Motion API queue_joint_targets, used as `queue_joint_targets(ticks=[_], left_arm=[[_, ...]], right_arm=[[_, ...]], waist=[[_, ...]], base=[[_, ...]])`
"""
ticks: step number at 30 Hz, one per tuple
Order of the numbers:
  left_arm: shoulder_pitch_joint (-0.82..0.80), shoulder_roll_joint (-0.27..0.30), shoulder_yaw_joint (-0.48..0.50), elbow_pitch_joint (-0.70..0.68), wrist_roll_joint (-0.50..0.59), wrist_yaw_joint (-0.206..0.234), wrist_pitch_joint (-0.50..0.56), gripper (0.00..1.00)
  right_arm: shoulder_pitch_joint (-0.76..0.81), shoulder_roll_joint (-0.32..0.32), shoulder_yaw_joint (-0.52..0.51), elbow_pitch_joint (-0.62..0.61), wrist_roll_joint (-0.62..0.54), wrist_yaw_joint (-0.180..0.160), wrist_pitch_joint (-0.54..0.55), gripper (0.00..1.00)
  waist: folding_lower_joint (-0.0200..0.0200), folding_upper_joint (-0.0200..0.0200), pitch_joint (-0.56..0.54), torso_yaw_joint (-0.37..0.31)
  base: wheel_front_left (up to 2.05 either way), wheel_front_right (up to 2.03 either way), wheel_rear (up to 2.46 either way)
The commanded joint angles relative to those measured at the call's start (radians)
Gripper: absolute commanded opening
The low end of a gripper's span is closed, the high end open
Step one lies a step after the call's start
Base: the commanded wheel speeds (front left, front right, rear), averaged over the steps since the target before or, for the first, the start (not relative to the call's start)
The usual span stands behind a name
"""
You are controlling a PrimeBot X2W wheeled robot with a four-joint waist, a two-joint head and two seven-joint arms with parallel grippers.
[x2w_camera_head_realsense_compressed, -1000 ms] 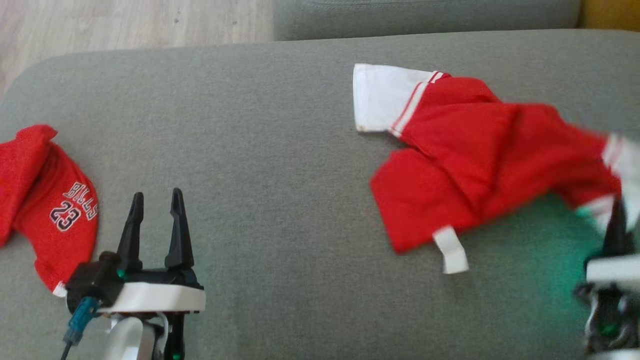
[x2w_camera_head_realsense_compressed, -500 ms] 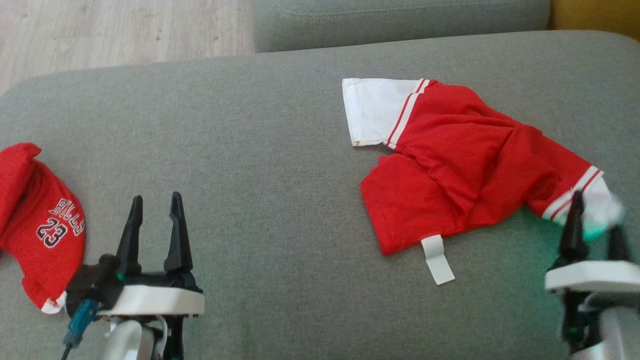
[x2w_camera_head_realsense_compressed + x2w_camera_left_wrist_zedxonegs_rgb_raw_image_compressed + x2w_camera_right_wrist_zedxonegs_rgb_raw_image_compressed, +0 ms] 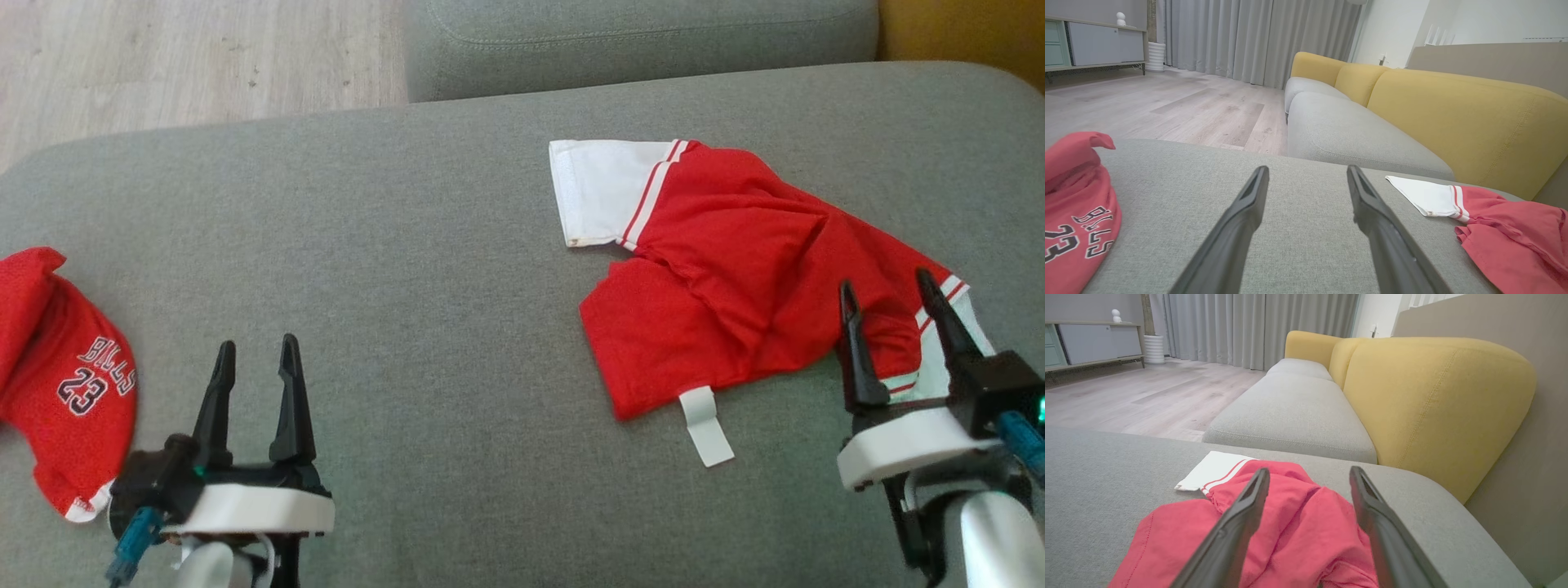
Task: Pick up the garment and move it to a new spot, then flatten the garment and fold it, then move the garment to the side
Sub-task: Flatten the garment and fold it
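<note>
Now the shorts [image 3: 735,278] lie crumpled on the right half of the grey seat [image 3: 408,245], held by neither tool. One white cuff [image 3: 600,192] points to the far left and lies flat. The other leg runs down to the right, its striped hem [image 3: 939,367] partly behind the right tool [image 3: 883,282]. Red cloth is bunched in ridges through the middle, and a white tab [image 3: 706,425] sticks out from the near edge. The right tool hangs over that right leg with its fingers spread wide and empty; whether the tips touch the cloth I cannot tell. The left tool [image 3: 255,343] is likewise spread and empty, over bare seat well apart from the shorts, with a red jersey [image 3: 73,408] marked 23 just to its left.

Judging from this, the move to a new spot looks done and flattening is the step in hand. Next, each tool would need a hold on an opposite end: the right on the near hem, the left brought across to the white cuff or the edge by the tab. A pull apart would then take out the ridges. The cloth looks thin and limp, so each pinch should catch a single edge, not a heap of layers.
</note>
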State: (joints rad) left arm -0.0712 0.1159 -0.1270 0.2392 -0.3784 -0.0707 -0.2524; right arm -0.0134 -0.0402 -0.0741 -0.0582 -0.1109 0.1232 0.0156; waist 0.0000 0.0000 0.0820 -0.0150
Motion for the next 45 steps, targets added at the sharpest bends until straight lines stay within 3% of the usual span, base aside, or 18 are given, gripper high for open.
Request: queue_joint_targets(ticks=[1,6,10,15,28,32,33,34,35,40,45], left_arm=[[-0.011,0.008,0.037,-0.033,0.01,0.003,-0.009,1.0],[-0.029,-0.007,-0.04,-0.014,0.03,-0.019,0.007,1.0],[-0.106,-0.038,-0.239,0.025,0.054,-0.051,0.077,1.0],[-0.238,-0.062,-0.484,0.145,0.012,-0.059,0.173,1.0],[-0.411,-0.065,-0.669,0.347,-0.223,-0.042,0.23,1.0],[-0.455,-0.066,-0.715,0.386,-0.266,-0.008,0.246,1.0],[-0.464,-0.066,-0.725,0.396,-0.277,-0.002,0.25,0.9],[-0.473,-0.066,-0.733,0.406,-0.288,0.008,0.254,0.41],[-0.481,-0.066,-0.743,0.415,-0.296,0.015,0.256,0.02],[-0.51,-0.066,-0.787,0.458,-0.333,0.027,0.24,0.0],[-0.511,-0.036,-0.73,0.488,-0.353,0.071,0.147,0.0]], right_arm=[[-0.011,-0.01,0.025,-0.044,0.018,0.008,0.012,1.0],[-0.011,-0.01,0.037,-0.05,0.053,0.008,0.03,1.0],[-0.02,-0.01,0.066,-0.042,0.064,0.008,0.037,1.0],[-0.051,-0.01,0.109,-0.028,0.073,0.008,0.032,1.0],[-0.105,-0.01,0.16,0.02,0.114,0.008,-0.008,1.0],[-0.114,-0.01,0.16,0.031,0.125,0.008,-0.02,1.0],[-0.116,-0.01,0.159,0.032,0.128,0.008,-0.023,1.0],[-0.118,-0.01,0.158,0.034,0.128,0.008,-0.025,1.0],[-0.119,-0.01,0.157,0.035,0.13,0.008,-0.027,1.0],[-0.114,-0.01,0.134,0.034,0.137,0.008,-0.03,1.0],[-0.112,-0.01,0.123,0.028,0.135,0.008,-0.021,1.0]], waist=[[0.0,0.0,0.001,0.0],[0.0,0.0,0.014,-0.011],[0.0,0.0,0.037,-0.026],[0.0,0.0,0.074,-0.07],[0.0,0.0,0.146,-0.188],[0.0,0.0,0.156,-0.202],[0.0,0.0,0.158,-0.203],[0.0,0.0,0.16,-0.204],[0.0,0.0,0.161,-0.203],[0.0,0.0,0.161,-0.167],[0.0,0.0,0.149,-0.109]], base=[[0.0,0.0,0.0],[0.0,0.0,0.0],[0.0,0.0,0.0],[0.0,0.0,0.0],[0.0,0.0,0.0],[0.0,0.0,0.0],[0.0,0.0,0.0],[0.0,0.0,0.0],[0.0,0.0,0.0],[0.0,0.0,0.0],[0.0,0.0,0.0]])
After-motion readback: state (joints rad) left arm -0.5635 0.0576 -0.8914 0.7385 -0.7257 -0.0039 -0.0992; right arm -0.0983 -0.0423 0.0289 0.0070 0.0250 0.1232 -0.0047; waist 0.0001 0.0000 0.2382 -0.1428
